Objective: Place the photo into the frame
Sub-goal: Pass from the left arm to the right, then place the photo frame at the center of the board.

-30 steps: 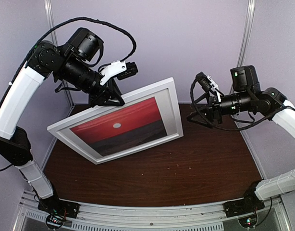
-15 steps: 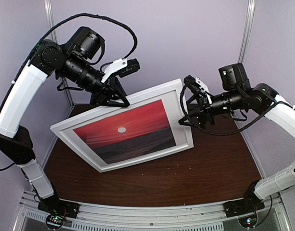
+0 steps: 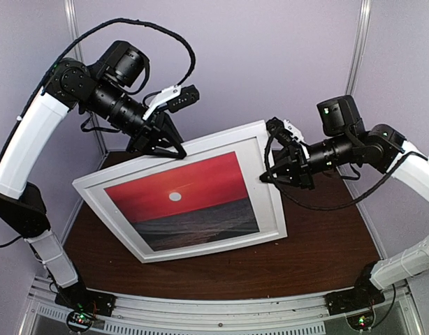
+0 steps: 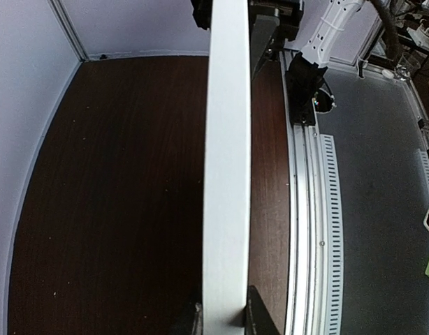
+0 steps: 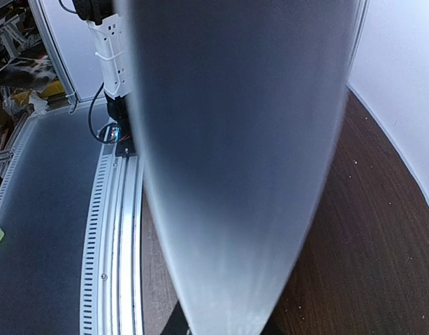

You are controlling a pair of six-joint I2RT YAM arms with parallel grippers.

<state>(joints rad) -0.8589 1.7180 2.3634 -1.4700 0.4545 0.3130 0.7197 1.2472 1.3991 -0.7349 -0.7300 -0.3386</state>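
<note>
The left gripper (image 3: 162, 143) is clamped on the top rail of the frame (image 3: 108, 209); in the left wrist view its fingers (image 4: 260, 322) press both faces of the white rail. The right gripper (image 3: 274, 174) sits on the right-hand rail, with the rail between its jaws and closed on it. The frame is held over the table (image 3: 305, 258), tilted, top edge toward the back of the table, front face turned to the table's near edge. The photo (image 3: 183, 199) lies inside the frame, red sky uppermost, white sun showing. Whether the frame's lower corner touches the table cannot be told.
</note>
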